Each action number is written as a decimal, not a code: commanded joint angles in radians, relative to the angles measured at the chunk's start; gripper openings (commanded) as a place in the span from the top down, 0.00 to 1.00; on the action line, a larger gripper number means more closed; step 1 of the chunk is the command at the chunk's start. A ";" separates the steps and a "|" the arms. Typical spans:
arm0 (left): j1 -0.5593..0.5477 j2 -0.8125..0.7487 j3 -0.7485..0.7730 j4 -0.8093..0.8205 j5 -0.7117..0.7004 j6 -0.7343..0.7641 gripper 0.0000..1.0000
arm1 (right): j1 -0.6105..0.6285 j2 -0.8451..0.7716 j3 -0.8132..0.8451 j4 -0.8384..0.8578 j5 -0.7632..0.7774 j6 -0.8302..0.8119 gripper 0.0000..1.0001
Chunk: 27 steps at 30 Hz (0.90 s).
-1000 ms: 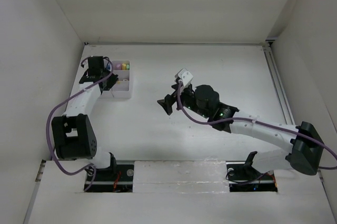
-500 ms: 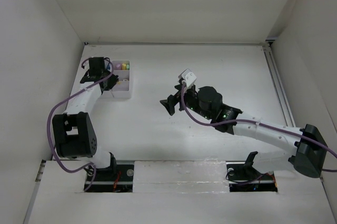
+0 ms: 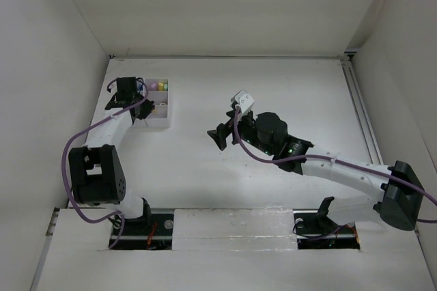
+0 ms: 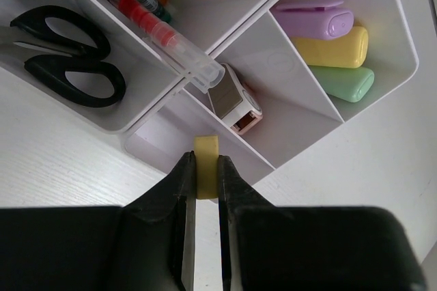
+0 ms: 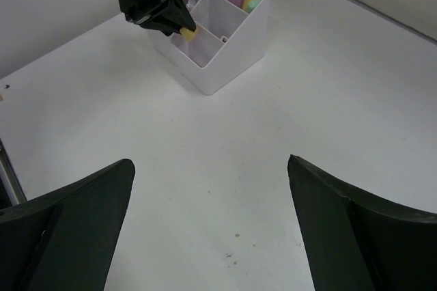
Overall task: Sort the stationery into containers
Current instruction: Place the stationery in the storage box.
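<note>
The white organizer tray [image 3: 158, 115] stands at the back left; it also shows in the left wrist view [image 4: 408, 45] and the right wrist view [image 5: 229, 59]. My left gripper [image 4: 203, 162] is shut on a small tan eraser block [image 4: 205, 158] and holds it just over the tray's nearest compartment; the eraser also shows in the right wrist view [image 5: 188, 32]. The tray holds black-handled scissors [image 4: 68, 59], pens [image 4: 147, 7], and pink [image 4: 317, 19], yellow [image 4: 331, 48] and green [image 4: 345, 80] markers. My right gripper [image 3: 218, 134] is open and empty above bare table mid-scene.
A small white and brown block [image 4: 235, 100] lies in the compartment beside the markers. White walls enclose the table on the left, back and right. A metal rail [image 3: 362, 113] runs along the right edge.
My right arm has shifted slightly to the right and stayed open. My left gripper has edged a little toward the tray with the eraser in it.
</note>
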 commanded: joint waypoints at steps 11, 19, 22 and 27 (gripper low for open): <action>0.002 -0.001 -0.015 0.027 0.016 -0.006 0.85 | 0.007 -0.016 -0.008 0.025 -0.001 0.010 0.00; 0.002 -0.001 -0.015 0.036 0.025 0.004 0.69 | 0.007 -0.016 -0.008 0.025 -0.001 0.010 0.00; 0.002 -0.001 -0.015 0.036 0.035 0.004 0.69 | 0.007 -0.025 -0.017 0.025 -0.001 0.010 0.00; 0.002 -0.052 -0.015 0.036 0.066 0.014 0.69 | 0.007 -0.036 -0.008 0.002 -0.001 0.010 0.00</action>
